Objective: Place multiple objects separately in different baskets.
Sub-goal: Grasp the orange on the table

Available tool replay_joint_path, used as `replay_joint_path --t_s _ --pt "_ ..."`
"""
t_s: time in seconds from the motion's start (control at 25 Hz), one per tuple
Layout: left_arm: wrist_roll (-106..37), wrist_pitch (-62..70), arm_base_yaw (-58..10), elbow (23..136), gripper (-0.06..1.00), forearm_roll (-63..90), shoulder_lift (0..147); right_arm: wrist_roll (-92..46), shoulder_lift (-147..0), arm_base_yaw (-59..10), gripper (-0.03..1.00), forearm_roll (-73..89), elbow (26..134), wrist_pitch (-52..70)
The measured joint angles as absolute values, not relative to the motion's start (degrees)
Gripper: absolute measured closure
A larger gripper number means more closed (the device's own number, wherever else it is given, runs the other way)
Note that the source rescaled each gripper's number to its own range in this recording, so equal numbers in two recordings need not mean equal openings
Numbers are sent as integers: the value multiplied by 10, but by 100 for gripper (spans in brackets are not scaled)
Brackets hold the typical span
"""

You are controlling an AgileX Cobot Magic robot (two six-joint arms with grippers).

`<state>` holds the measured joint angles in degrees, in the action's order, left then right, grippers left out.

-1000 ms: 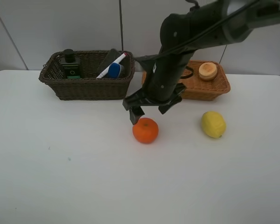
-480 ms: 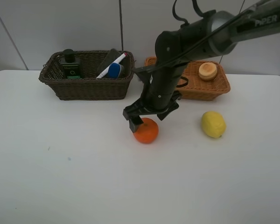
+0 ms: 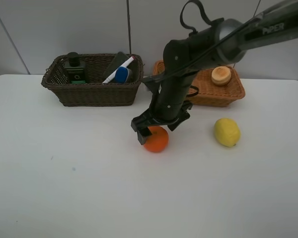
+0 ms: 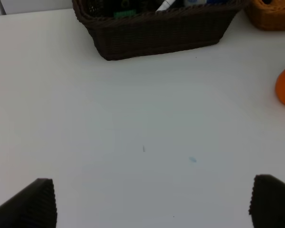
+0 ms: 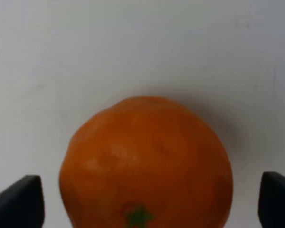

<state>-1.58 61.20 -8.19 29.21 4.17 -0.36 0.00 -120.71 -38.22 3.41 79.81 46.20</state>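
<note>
Black fingers of the right gripper (image 3: 156,130) are standing spread wide on either side of the orange (image 3: 156,140), which is sitting on the white table (image 3: 64,173) with a clear gap to each fingertip in the right wrist view. Nearby the lemon (image 3: 227,132) is lying on the table, while behind them the dark basket (image 3: 93,91) is holding a green bottle (image 3: 75,69), a marker (image 3: 118,69) and a blue-capped bottle (image 3: 121,74), and the tan basket (image 3: 216,94) is holding a bread bun (image 3: 221,75). Over bare table, the left gripper (image 4: 154,204) is hanging with its fingers wide apart and nothing between them.

Bright, even lighting; soft shadows

The white desk (image 3: 64,188) is evenly lit from overhead, with faint shadows cast beneath the orange (image 3: 156,140) and lemon (image 3: 227,132). Slight softness is seen in the right wrist close-up.
</note>
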Motion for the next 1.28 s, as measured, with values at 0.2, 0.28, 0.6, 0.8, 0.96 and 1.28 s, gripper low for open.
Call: replay_joint_path --t_s 0.2,0.28,0.6,0.8,0.96,1.28 --pt "-16 612 -82 292 -6 42 -4 0 -1228 -382 -3 33 798 448" --pt "-16 612 -82 292 -6 42 -4 0 -1238 -382 -3 32 798 442" --pt "-16 612 -82 292 -6 42 -4 0 -1247 -383 -3 31 798 435" --pt "-16 612 -82 292 -6 42 -4 0 -1247 -383 2 31 798 446" --pt "-16 612 -82 292 -6 42 -4 0 -1247 -383 25 31 798 466" --pt "-16 612 -82 292 -6 42 -4 0 -1234 -383 25 31 804 482"
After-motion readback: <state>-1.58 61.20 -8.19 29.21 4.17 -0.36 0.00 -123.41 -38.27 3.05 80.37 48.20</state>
